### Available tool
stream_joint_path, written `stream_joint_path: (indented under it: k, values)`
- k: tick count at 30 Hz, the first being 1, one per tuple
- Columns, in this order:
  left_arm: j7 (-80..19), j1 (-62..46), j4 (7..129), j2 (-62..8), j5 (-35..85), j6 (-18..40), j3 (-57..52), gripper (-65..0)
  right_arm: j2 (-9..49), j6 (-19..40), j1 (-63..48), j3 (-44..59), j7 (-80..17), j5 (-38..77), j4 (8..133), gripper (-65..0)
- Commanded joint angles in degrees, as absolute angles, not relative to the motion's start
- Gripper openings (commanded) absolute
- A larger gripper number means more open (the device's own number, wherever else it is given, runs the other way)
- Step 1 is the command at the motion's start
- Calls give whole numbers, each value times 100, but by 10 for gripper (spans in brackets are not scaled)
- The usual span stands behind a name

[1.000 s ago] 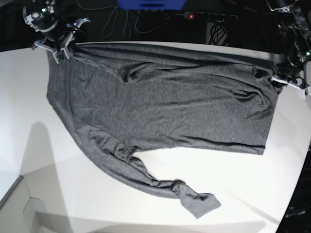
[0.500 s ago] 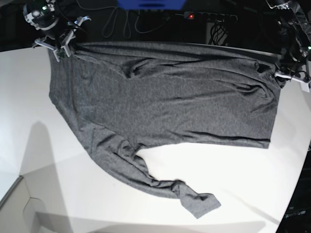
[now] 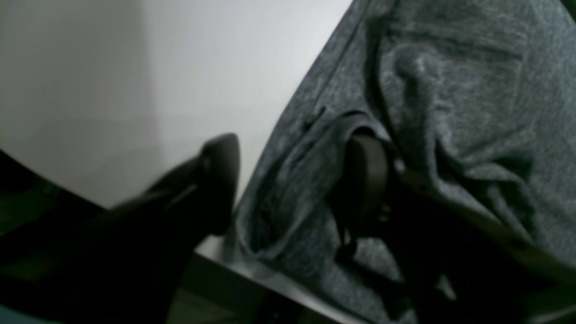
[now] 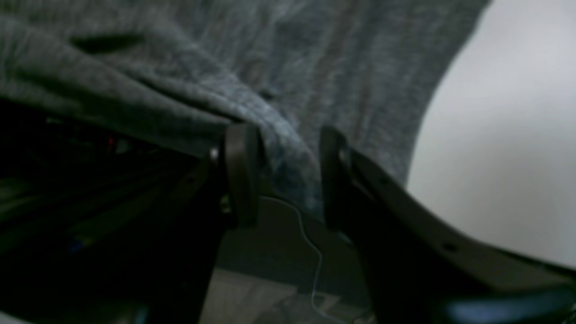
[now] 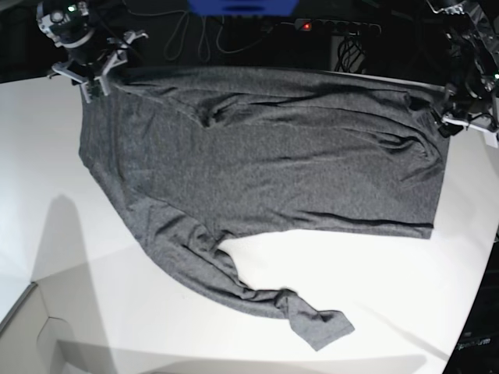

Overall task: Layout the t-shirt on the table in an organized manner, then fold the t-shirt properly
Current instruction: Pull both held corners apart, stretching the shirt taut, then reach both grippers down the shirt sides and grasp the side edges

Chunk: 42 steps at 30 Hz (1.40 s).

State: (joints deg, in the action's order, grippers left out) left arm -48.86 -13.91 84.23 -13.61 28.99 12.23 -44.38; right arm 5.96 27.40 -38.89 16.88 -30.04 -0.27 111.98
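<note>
The dark-grey t-shirt (image 5: 265,164) lies spread across the white table (image 5: 374,296), with one long sleeve trailing toward the front edge. My right gripper (image 5: 101,74) hovers at the shirt's far left corner. In the right wrist view that gripper (image 4: 288,177) is open, and a loose fold of the t-shirt (image 4: 315,67) sits between the parted fingers. My left gripper (image 5: 461,121) is at the far right corner. Close up, this gripper (image 3: 292,180) is open wide over the hem of the t-shirt (image 3: 450,90), and one finger (image 3: 364,180) touches the cloth.
Behind the table's far edge are dark cables (image 5: 195,39), a power strip with a red light (image 5: 335,27) and a blue object (image 5: 242,6). A lower white panel (image 5: 31,327) shows at the front left. The table's edge curves away at the right.
Both grippers have opened and let go of the shirt's far corners. The far edge of the cloth has not yet settled on the table.
</note>
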Motion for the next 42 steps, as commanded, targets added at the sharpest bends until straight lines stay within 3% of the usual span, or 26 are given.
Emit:
stream_joint_path:
  k: [1, 3, 9, 17, 37, 42]
  values:
    - [-4787, -1376, 8541, -1473, 2941, 1226, -4488, -253, 567, 2712, -3908, 1771, -2923, -13, 11319, -418]
    - [-4787, -1376, 8541, -1473, 2949, 1226, -4593, -226, 497, 2712, -3899, 1859, -2923, -13, 11371, -393]
    - [-4787, -1323, 8541, -1464, 3055, 1226, -4989, -223, 497, 2712, -3881, 1895, -2914, -13, 11380, -305]
    - [-4796, -1305, 8664, -1675, 3978, 1218, -5121, -223, 224, 2712, -3600, 2273, -2914, -13, 11538, -303]
    - [-4787, -936, 8840, -1692, 3969, 1165, -5112, -222, 251, 2712, -2782, 2431, -2976, -22, 11512, -299]
    - [-4787, -479, 8831, -1675, 3969, 1174, -5068, -222, 224, 2712, -2273, 2360, -2993, -31, 11442, -247]
